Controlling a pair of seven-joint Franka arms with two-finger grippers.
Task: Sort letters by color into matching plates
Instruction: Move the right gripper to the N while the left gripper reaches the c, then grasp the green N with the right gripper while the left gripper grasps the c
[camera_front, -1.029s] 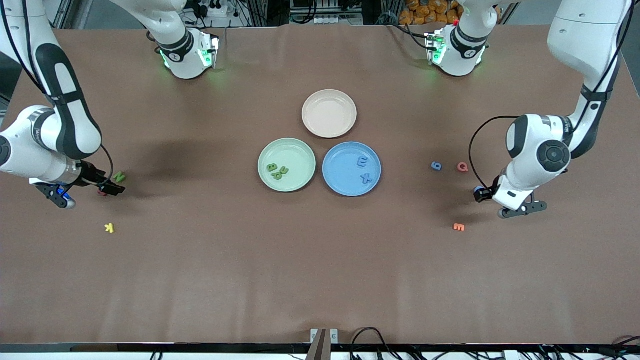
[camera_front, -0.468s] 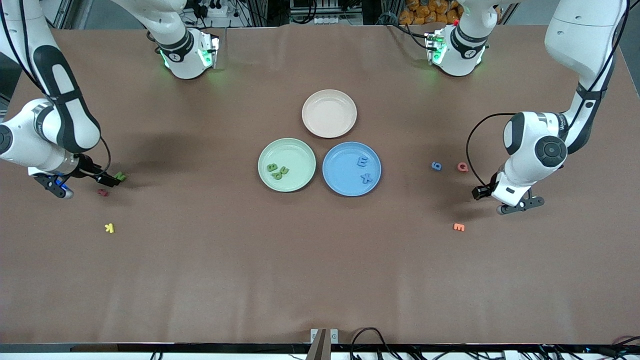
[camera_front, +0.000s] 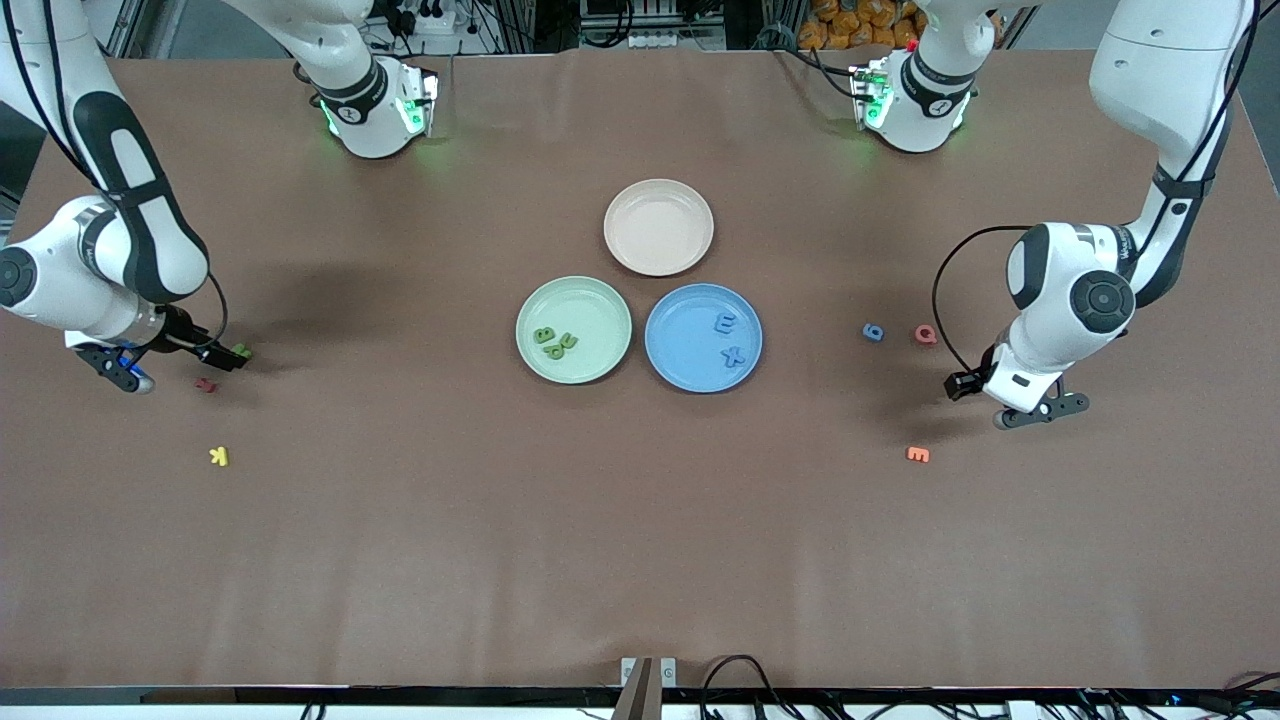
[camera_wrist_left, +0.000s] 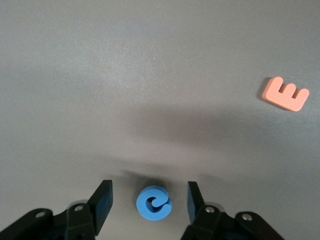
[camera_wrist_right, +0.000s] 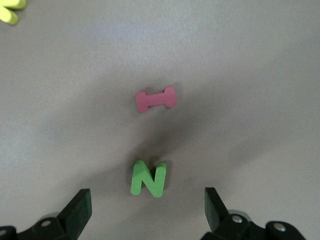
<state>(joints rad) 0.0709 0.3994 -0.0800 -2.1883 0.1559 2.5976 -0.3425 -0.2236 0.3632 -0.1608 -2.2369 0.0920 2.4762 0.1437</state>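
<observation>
The pale green plate (camera_front: 530, 305) holds three green letters (camera_front: 556, 340). The blue plate (camera_front: 680, 365) holds a blue E (camera_front: 725, 322) and a blue X (camera_front: 734, 355). My right gripper (camera_front: 225, 357) is open, low at a green N (camera_front: 241, 351). In the right wrist view the N (camera_wrist_right: 148, 178) lies just ahead of the gap between the fingers of the right gripper (camera_wrist_right: 147, 207). My left gripper (camera_front: 963, 385) is open and hides its letter in the front view. In the left wrist view a blue curled letter (camera_wrist_left: 154, 203) lies between the fingers of the left gripper (camera_wrist_left: 149, 200). A blue 6 (camera_front: 873, 332) lies on the table.
A beige-pink plate (camera_front: 659, 227) sits farther from the camera than the other two plates. A red I (camera_front: 205, 384) and a yellow K (camera_front: 219, 456) lie near my right gripper. A red Q (camera_front: 926, 334) and an orange E (camera_front: 917, 455) lie near my left gripper.
My right gripper has moved from over the red I to the green N. My left gripper has shifted slightly and now covers the blue letter in the front view.
</observation>
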